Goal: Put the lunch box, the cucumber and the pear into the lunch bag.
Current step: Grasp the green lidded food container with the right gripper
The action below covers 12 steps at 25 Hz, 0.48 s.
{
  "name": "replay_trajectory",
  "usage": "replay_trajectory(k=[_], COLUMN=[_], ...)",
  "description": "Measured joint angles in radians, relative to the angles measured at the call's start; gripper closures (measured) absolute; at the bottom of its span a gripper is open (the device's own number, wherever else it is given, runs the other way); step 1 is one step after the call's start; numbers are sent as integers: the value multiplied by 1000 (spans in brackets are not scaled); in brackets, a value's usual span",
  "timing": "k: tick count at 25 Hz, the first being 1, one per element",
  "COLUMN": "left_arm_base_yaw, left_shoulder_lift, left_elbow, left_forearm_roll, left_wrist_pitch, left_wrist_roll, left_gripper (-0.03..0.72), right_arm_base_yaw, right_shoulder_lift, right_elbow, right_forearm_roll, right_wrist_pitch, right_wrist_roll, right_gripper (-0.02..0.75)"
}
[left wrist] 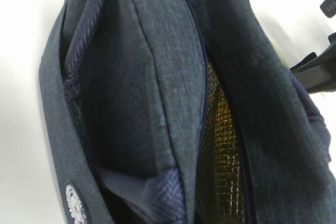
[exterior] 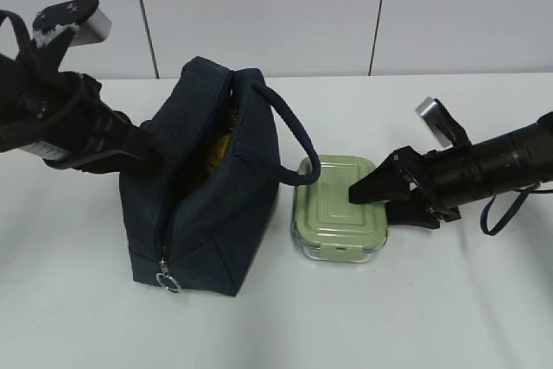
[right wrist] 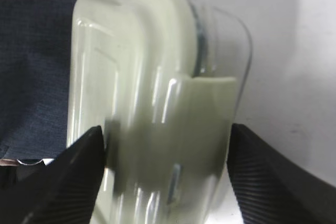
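Note:
The navy lunch bag (exterior: 207, 205) stands at centre left with its top zip open; it fills the left wrist view (left wrist: 136, 77). A bit of yellow, the lining (exterior: 220, 149), shows inside its mouth. The cucumber is out of view. The lunch box (exterior: 333, 205) with its sage-green lid lies on the table right of the bag. My right gripper (exterior: 371, 200) is open, its fingers either side of the box's near end (right wrist: 152, 77). My left gripper (exterior: 147, 140) is at the bag's left rim, fingers hidden under the fabric, apparently pinching it.
The bag's padded loop handle (exterior: 289, 140) arches over toward the lunch box. The silver ring pull (exterior: 168, 281) hangs at the bag's front corner. A white table (exterior: 449, 300) lies under everything, with a pale panelled wall behind. The right gripper's dark fingers show at the left wrist view's right edge (left wrist: 320, 72).

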Motion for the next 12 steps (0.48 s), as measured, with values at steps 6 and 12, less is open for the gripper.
replay_trajectory(k=[6,12], left_arm_base_yaw=[0,0], left_shoulder_lift=[0,0], left_elbow=[0,0], left_forearm_roll=[0,0], left_wrist_pitch=[0,-2], left_wrist_roll=[0,0], left_gripper=[687,687], right_arm_base_yaw=[11,11], right_shoulder_lift=[0,0], right_elbow=[-1,-1], right_forearm_roll=[9,19], right_wrist_pitch=[0,15], right_wrist_roll=[-6,-2], right_gripper=[261,367])
